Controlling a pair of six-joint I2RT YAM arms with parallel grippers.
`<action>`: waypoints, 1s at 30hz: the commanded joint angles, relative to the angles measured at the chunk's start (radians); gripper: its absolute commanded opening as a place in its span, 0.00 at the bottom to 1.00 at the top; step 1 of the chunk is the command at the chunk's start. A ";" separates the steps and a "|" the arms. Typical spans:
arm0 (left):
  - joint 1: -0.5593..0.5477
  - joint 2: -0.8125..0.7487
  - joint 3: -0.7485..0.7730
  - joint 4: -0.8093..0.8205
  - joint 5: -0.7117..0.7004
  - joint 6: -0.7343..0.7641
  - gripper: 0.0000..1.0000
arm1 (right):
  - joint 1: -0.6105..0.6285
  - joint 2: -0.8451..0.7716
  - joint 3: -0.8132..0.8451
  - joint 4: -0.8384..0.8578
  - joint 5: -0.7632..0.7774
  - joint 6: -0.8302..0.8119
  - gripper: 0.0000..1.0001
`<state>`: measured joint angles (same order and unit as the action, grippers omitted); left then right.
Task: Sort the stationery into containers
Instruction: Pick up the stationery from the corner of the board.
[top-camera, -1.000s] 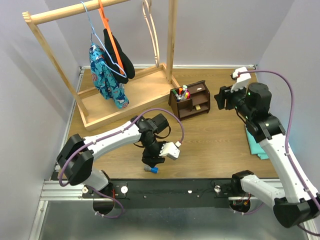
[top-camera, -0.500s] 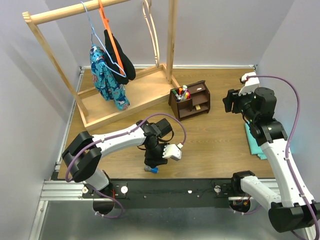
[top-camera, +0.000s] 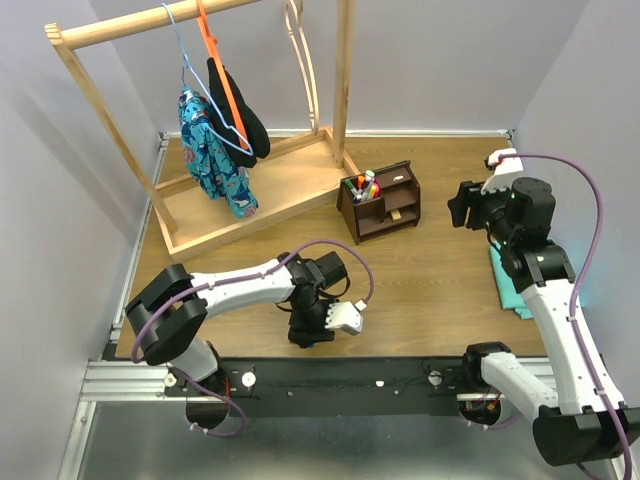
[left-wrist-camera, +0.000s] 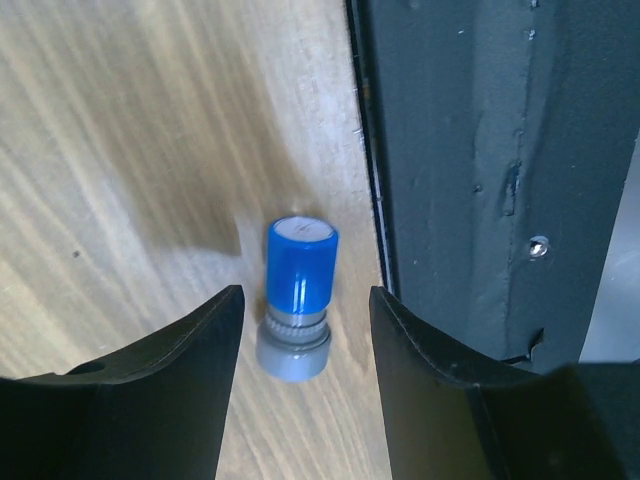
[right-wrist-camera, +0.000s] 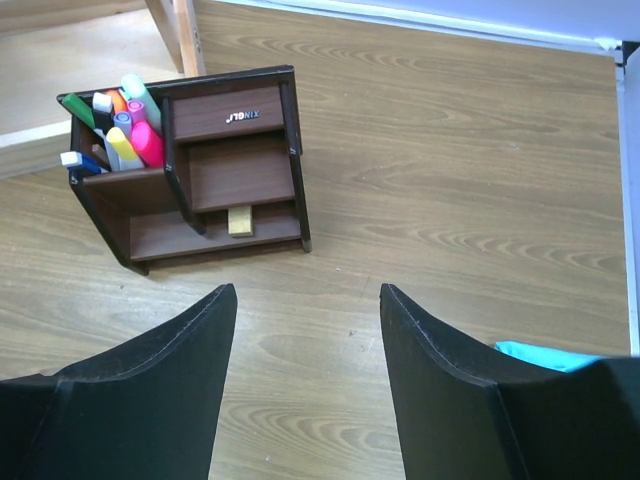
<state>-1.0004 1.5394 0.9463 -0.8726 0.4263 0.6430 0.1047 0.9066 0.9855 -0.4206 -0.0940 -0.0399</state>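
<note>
Hovering low over the near edge of the table (top-camera: 430, 280), the L claw (left-wrist-camera: 303, 292) is sitting w/ its jaws partly open and holding nothing. The short cylinder (left-wrist-camera: 297, 265), blue w/ a grey base, is resting on the wood right between the two fingers, w/ a gap showing on each side, so nothing is touching it. It is lying just beside the black rail (left-wrist-camera: 480, 150) along the table's near edge; it is tipped over. From the top view the claw is covering it almost completely. The R claw (right-wrist-camera: 306, 292) is hanging raised at the far right, jaws also partly open and empty, w/ only bare wood showing between the fingers. Its cam is looking down on the dark brown organiser (right-wrist-camera: 235, 117), which is standing near the middle of the table, well apart from both claws. Markers (right-wrist-camera: 125, 135) w/ coloured caps are poking up out of its tall left compartment, and a tiny tan cube (right-wrist-camera: 240, 220) is sitting in the low shelf slot. A teal cloth (top-camera: 508, 285) is lying at the right edge, and a pale wooden clothes rack (top-camera: 250, 190) is occupying the far left.
</note>
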 joint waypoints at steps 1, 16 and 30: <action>-0.023 -0.001 -0.035 0.029 -0.001 -0.025 0.62 | -0.025 -0.026 -0.024 -0.010 -0.033 0.031 0.67; -0.061 0.045 -0.035 0.188 -0.135 -0.175 0.63 | -0.082 -0.064 -0.068 -0.026 -0.078 0.095 0.67; -0.119 0.068 -0.086 0.228 -0.179 -0.200 0.56 | -0.100 -0.107 -0.119 -0.027 -0.089 0.117 0.67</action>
<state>-1.1027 1.5726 0.8955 -0.6788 0.2665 0.4576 0.0113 0.8234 0.8955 -0.4286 -0.1596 0.0566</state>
